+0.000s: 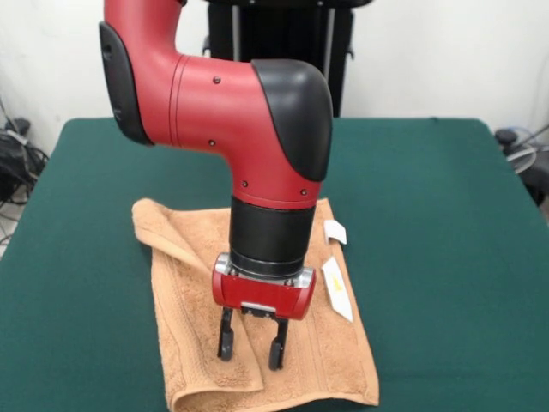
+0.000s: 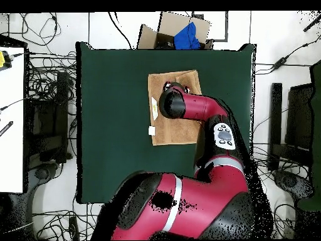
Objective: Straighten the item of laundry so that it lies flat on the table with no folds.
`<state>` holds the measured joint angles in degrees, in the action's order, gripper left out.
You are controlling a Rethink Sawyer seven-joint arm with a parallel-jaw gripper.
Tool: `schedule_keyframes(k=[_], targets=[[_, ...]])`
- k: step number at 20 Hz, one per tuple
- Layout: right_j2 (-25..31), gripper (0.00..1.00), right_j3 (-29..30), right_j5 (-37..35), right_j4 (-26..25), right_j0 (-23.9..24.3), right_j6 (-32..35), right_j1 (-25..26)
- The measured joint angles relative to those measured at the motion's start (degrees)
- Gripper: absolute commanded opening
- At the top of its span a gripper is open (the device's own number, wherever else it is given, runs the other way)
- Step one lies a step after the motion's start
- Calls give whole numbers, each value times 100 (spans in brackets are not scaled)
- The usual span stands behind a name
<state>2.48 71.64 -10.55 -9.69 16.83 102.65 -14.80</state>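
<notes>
**Red arm bent downward, claw spread**

The red and black Sawyer arm (image 1: pixel 232 112) enters from the upper left in the front view, runs right through a thick red link, and turns at a black-capped elbow into a slanting black wrist cylinder. Below it sits a red wrist block with a silver band. The black two-fingered claw (image 1: pixel 251 343) points down at a slant, its fingers (image 1: pixel 226 336) parted with a clear gap between them. Overhead, the arm (image 2: pixel 200 113) reaches from the bulky red base toward the far side.

wall: white (image 1: pixel 446 60) | floor: tangled cables (image 2: pixel 47 59) | cardboard box (image 2: pixel 182 28)
</notes>
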Motion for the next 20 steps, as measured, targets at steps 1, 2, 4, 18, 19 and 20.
schedule_keyframes(k=[1, 2, 4, 18, 19, 20], targets=[[0, 100, 0, 1, 1, 0, 0, 0], [0, 100, 0, 1, 2, 1, 0, 0], [-1, 0, -1, 2, 4, 2, 0, 0], [1, 0, 0, 24, 5, 3, 0, 1], [1, 0, 0, 24, 5, 3, 0, 1], [1, 0, 0, 24, 5, 3, 0, 1]])
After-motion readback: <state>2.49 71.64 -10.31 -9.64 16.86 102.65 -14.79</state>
